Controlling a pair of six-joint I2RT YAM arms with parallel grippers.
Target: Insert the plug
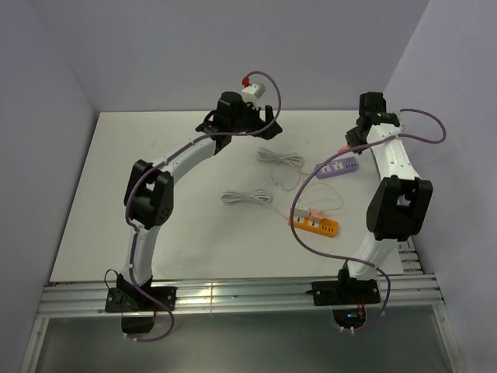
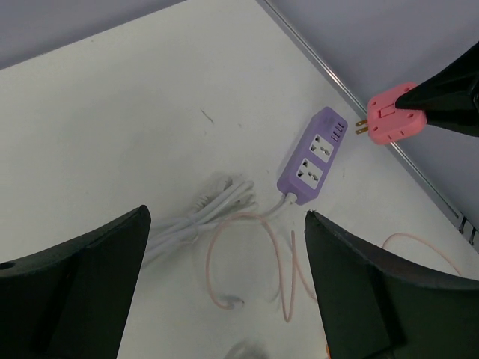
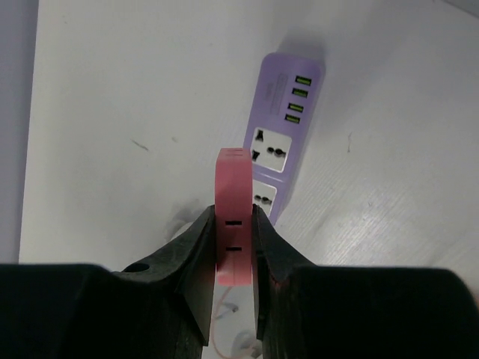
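A pink plug (image 3: 233,213) is pinched flat between the fingers of my right gripper (image 3: 233,247), which is shut on it. In the left wrist view the plug (image 2: 393,114) hangs in the air with its two prongs pointing at the purple power strip (image 2: 313,155), a short gap between them. The strip (image 3: 284,134) lies flat on the table with two sockets and a row of USB ports, just beyond the plug. A thin pink cord (image 2: 258,254) loops on the table. My left gripper (image 2: 224,292) hovers open over the cords, holding nothing.
An orange power strip (image 1: 314,225) lies near the right arm's base. Two white cable bundles (image 1: 281,161) (image 1: 247,198) rest mid-table. The purple strip (image 1: 338,167) sits close to the right wall (image 1: 458,155). A metal rail (image 1: 233,295) runs along the near edge.
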